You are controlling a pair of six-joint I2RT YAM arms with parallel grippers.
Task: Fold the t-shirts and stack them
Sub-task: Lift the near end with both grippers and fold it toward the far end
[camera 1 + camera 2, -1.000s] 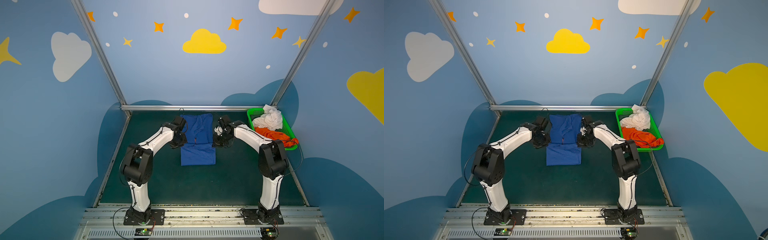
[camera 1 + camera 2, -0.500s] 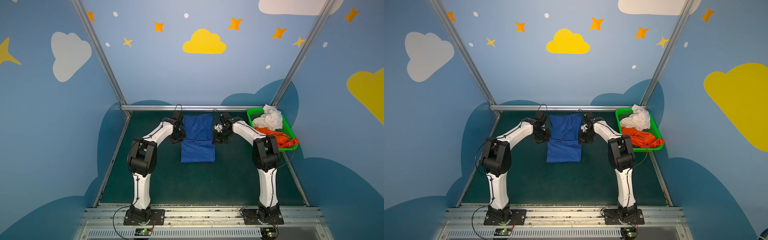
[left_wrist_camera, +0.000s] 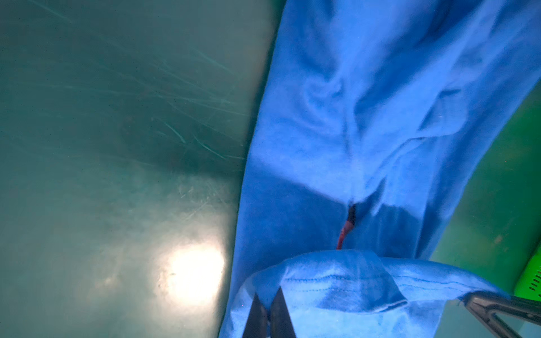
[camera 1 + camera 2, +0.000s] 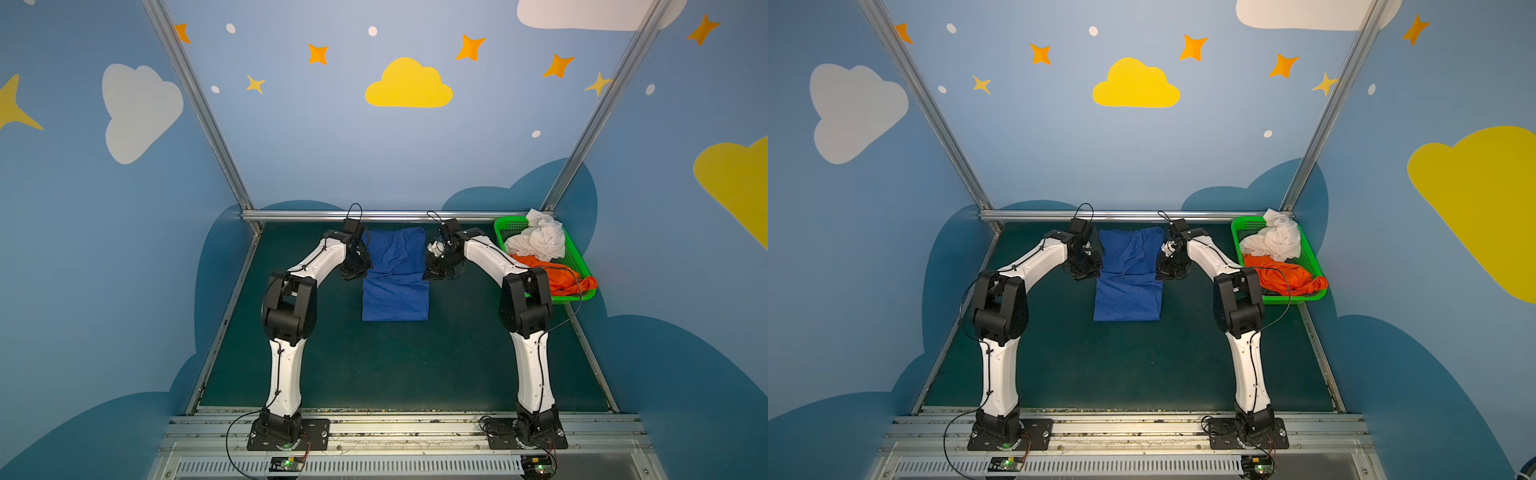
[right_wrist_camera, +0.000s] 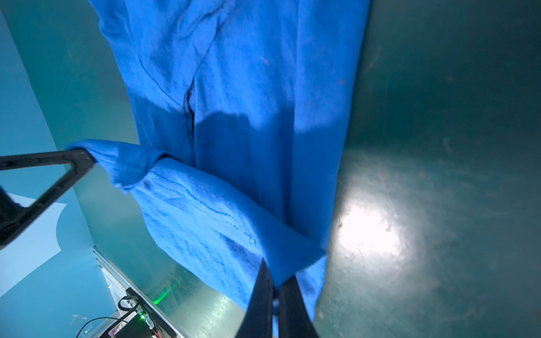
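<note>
**Royal-blue cloth t-shirt (image 4: 395, 291) mid-fold, hem pinched at both sides**

It lies on the dark green table mat (image 4: 395, 365) toward 12 o'clock. A crumpled white t-shirt (image 4: 540, 241) and an orange t-shirt (image 4: 557, 278) wait in the green plastic mesh basket (image 4: 559, 298) at 2 o'clock. The left gripper (image 3: 268, 307) and right gripper (image 5: 275, 292) each clamp the stitched hem, at its 9 and 3 o'clock. A later fold seems under way. Next: carry the hem level, lay it flat, release.

Place: robot lab booth
Walls: blue panels (image 4: 332, 158), cloud-and-star decals (image 4: 408, 85)
Frame: aluminium posts (image 4: 198, 108)
Floor: green mat (image 4: 395, 365)
Fixtures: bolted robot arms (image 4: 286, 374)
</note>
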